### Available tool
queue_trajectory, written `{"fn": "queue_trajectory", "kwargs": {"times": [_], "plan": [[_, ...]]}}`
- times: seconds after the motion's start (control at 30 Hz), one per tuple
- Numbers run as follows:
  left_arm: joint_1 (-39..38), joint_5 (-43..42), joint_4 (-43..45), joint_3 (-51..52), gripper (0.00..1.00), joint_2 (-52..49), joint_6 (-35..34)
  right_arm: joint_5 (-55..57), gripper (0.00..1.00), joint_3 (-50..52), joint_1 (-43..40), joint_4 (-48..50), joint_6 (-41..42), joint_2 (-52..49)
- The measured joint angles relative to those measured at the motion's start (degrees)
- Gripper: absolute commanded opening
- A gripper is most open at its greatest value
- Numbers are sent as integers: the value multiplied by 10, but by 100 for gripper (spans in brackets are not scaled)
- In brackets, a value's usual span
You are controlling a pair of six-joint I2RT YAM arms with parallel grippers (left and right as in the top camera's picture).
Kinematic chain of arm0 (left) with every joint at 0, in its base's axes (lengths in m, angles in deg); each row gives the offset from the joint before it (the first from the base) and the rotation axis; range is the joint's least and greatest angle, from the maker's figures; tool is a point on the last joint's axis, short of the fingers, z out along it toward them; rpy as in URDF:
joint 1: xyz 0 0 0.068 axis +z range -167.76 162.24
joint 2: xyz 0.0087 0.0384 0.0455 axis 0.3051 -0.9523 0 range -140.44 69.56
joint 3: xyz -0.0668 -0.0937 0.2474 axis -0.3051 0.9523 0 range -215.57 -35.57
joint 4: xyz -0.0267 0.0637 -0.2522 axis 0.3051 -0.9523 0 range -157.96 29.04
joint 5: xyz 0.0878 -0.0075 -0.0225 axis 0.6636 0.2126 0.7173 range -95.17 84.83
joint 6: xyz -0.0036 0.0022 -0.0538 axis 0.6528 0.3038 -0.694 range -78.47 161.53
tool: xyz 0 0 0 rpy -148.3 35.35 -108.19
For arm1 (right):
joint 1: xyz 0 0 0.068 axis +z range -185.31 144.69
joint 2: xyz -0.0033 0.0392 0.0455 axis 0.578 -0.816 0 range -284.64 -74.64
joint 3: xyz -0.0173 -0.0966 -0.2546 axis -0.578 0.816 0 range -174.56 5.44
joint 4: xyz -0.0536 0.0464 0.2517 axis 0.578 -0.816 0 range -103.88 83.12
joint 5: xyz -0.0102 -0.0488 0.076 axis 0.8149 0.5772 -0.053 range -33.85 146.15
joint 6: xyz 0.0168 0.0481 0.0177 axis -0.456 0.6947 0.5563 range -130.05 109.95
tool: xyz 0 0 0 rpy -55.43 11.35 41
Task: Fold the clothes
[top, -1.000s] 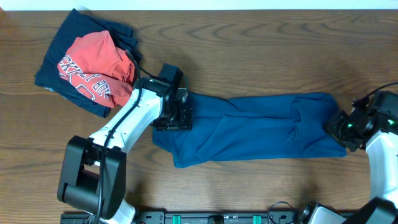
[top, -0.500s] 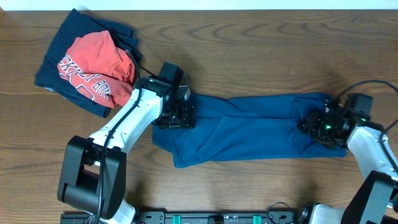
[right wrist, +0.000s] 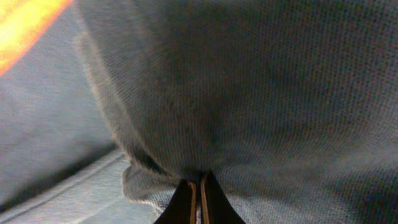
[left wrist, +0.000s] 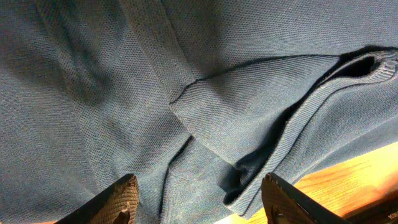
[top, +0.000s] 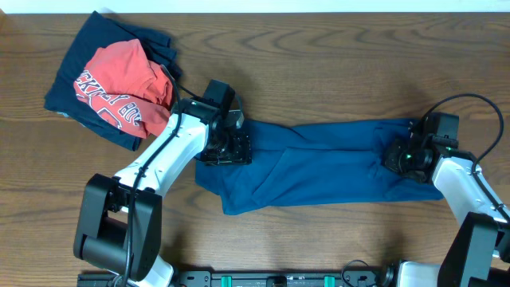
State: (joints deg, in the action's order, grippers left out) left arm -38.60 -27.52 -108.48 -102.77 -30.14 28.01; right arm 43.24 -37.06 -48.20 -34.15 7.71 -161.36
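Folding clothes on a wooden worktop (top: 335, 64): blue T-shirt (top: 319, 163) laid out in a long rumpled band across the middle. Pinching a bunched fold at its right end with the right gripper (top: 402, 157), fingers (right wrist: 193, 202) pressed together on the cloth. Poised over the shirt's left end, beside a ribbed hem, with the left gripper (top: 227, 150), fingers (left wrist: 121, 199) spread wide and closed on nothing. Heaped toward the far left corner, beyond the left arm: red tee (top: 119, 88) with white lettering atop a navy garment (top: 80, 56)
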Motion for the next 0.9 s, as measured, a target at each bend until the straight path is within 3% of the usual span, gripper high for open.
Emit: {"fn": "queue_trajectory", "kwargs": {"times": [0.2, 0.37, 0.43, 0.5, 0.7, 0.9], "plan": [[0, -2, 0, 0, 65, 0, 0, -23, 4, 0, 0, 8, 18, 31], [0, -2, 4, 0, 65, 0, 0, -44, 28, 0, 0, 14, 26, 50], [0, -2, 6, 0, 64, 0, 0, -56, 45, 0, 0, 21, 23, 52], [0, -2, 7, 0, 64, 0, 0, -64, 50, 0, -2, 25, 17, 56], [0, -2, 7, 0, 64, 0, 0, -73, 20, 0, -50, -49, -5, 87], [0, -2, 12, 0, 65, 0, 0, -37, 7, 4, -103, -122, -3, 91]]}}
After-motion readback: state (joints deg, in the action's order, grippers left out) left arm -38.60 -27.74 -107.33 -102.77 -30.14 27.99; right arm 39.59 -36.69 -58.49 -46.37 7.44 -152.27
